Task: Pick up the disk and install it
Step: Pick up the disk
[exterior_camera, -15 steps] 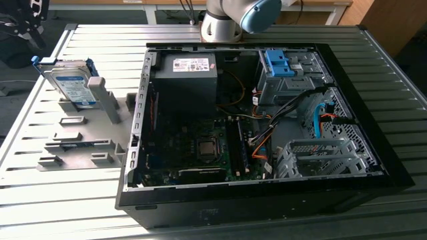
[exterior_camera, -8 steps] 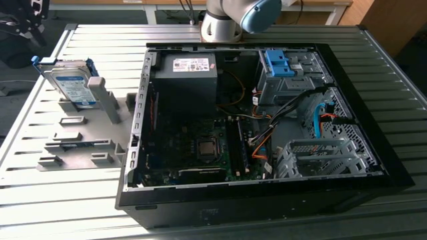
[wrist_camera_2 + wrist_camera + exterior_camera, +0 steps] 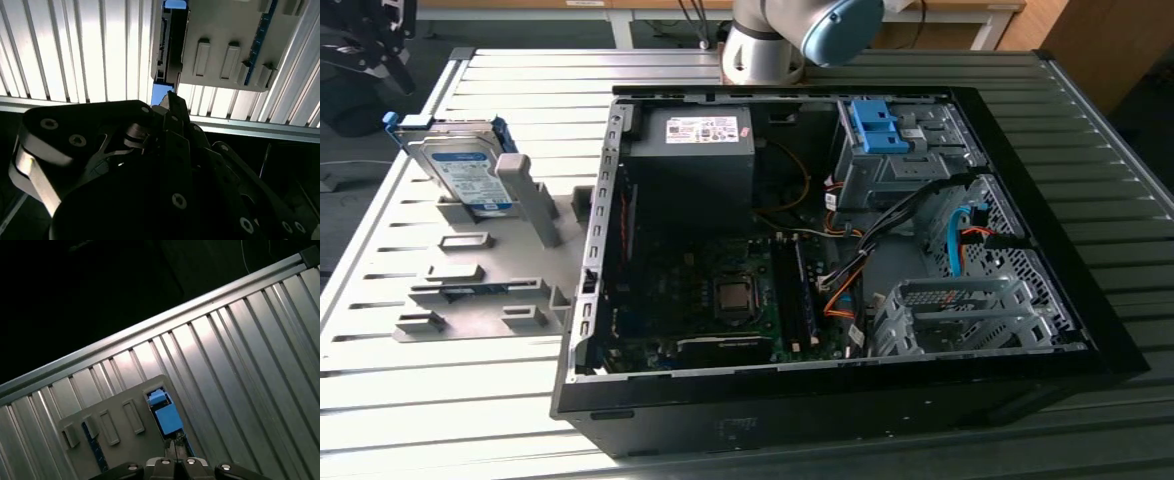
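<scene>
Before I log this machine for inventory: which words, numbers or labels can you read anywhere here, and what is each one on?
White-and-blue label on the flat silver metal disk, which stands in the grey slotted holder: print too small to read.
White sticker on the big grey metal box inside the open black computer case: print too small to read.
Nothing else bears text I can make out.

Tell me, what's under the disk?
A grey holder on the slatted metal table. The disk stands upright in it, beside a grey post. The holder covers the disk's bottom edge.
</scene>
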`<move>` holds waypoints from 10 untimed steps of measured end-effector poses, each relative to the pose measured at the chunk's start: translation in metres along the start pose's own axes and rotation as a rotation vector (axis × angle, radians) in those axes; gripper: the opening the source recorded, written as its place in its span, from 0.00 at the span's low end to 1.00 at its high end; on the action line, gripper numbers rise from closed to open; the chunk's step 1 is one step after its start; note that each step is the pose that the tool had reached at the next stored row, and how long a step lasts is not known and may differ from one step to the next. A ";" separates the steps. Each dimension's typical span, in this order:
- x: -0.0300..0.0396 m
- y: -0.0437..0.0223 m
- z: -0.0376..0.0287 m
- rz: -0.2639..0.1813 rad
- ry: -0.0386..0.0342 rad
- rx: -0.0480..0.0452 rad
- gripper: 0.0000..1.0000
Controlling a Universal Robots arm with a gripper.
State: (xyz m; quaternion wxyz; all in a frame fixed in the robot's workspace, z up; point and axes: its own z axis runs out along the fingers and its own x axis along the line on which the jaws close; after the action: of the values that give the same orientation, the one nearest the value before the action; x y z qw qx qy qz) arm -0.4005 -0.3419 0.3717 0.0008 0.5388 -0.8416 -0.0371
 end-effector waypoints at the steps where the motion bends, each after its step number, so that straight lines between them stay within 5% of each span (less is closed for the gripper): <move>1: 0.0000 0.0000 0.0004 -0.018 0.0011 -0.0006 0.11; 10: 0.0035 0.0070 0.0032 -0.075 0.0046 -0.0027 0.11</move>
State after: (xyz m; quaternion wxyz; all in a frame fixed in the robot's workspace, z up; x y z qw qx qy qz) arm -0.4084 -0.3420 0.3688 0.0021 0.5701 -0.8207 -0.0370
